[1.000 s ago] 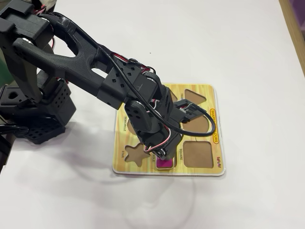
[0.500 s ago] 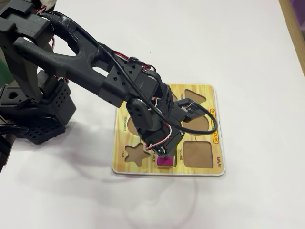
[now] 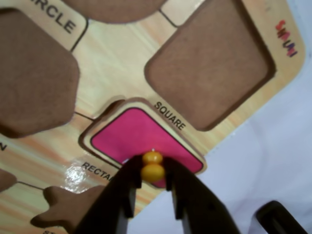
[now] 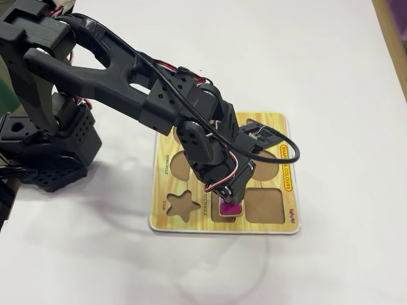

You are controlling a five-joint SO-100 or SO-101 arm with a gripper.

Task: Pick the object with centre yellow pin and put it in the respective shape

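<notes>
Piece over its slot, not yet seated.

My gripper (image 3: pixel 153 181) is pinched shut on the yellow knob (image 3: pixel 153 166) of the pink piece (image 3: pixel 139 137), which lies just ahead of my jaws over the rectangle cut-out (image 3: pixel 111 108) of the board (image 3: pixel 122 58). The carry looks done; what is left, I judge, is squaring the piece, dropping it flush and letting go. Its far corner seems to ride on the rim, with dark recess showing there. In the fixed view my wrist hides most of the piece (image 4: pixel 229 207), and the RECTANGLE label is clear of my jaw.
</notes>
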